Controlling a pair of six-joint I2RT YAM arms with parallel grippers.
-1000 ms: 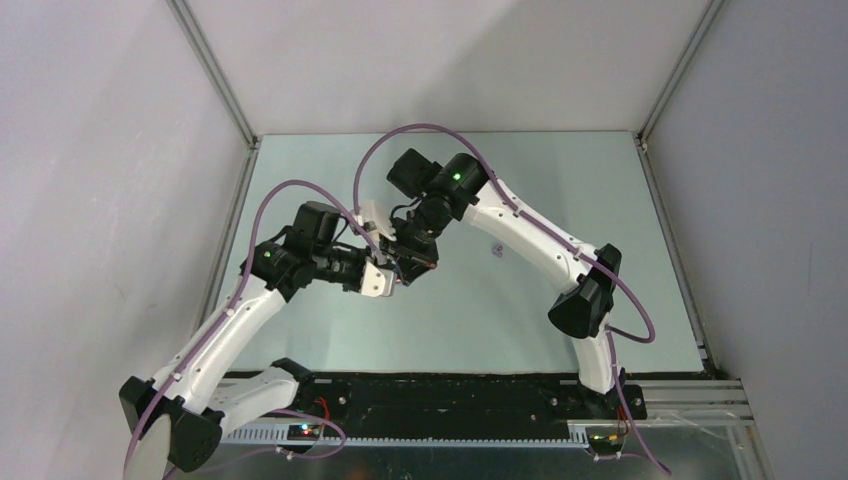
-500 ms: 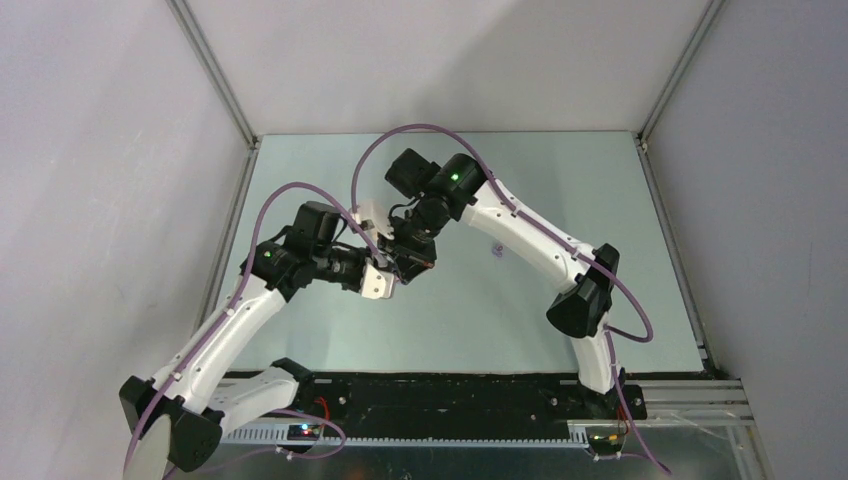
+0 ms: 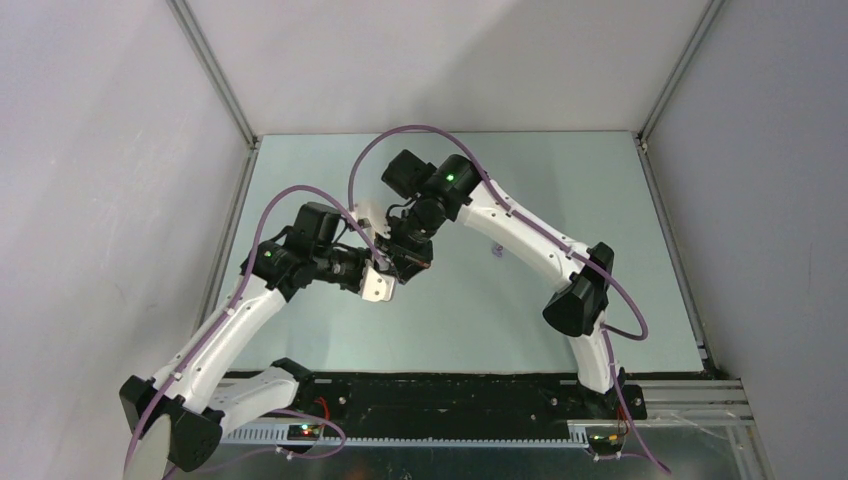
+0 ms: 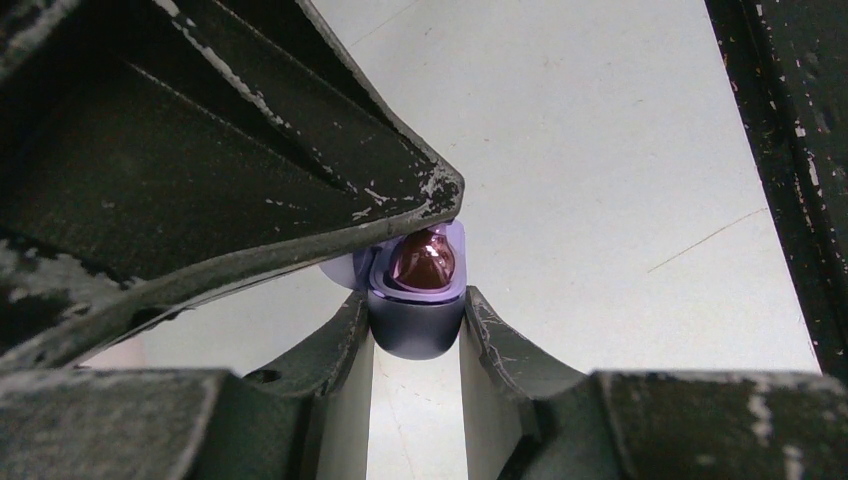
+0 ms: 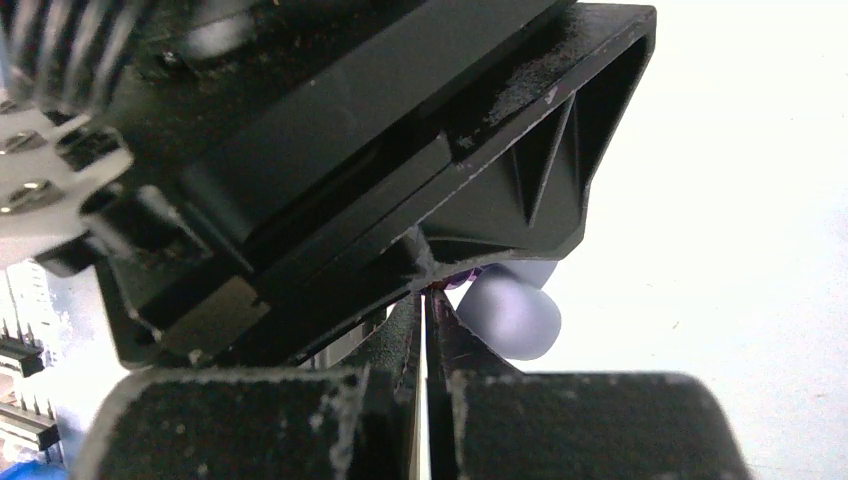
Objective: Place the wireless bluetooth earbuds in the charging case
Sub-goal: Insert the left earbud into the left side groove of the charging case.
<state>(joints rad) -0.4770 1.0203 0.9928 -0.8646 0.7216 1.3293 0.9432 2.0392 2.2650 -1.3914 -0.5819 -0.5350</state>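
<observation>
My left gripper (image 4: 415, 300) is shut on a purple charging case (image 4: 415, 335), its two fingers clamping the case's dark lower shell. A glossy dark-purple earbud (image 4: 422, 262) sits in the case's lavender rim. My right gripper (image 5: 425, 297) is shut, fingers pressed together, with its tips right at the top of the lavender case (image 5: 512, 315), where a sliver of purple shows. In the top view, left gripper (image 3: 384, 276) and right gripper (image 3: 408, 262) meet above the table's middle left, hiding the case. One tiny pale earbud (image 3: 495, 250) lies on the table to their right.
The pale green table (image 3: 560, 320) is closed in by grey walls on three sides. Purple cables (image 3: 400, 135) arch over both arms. The right arm's elbow (image 3: 575, 300) hangs over the table's right half.
The right arm has shifted slightly left, its wrist and elbow with it. The left arm and the case it holds have stayed put. Both grippers remain shut.
</observation>
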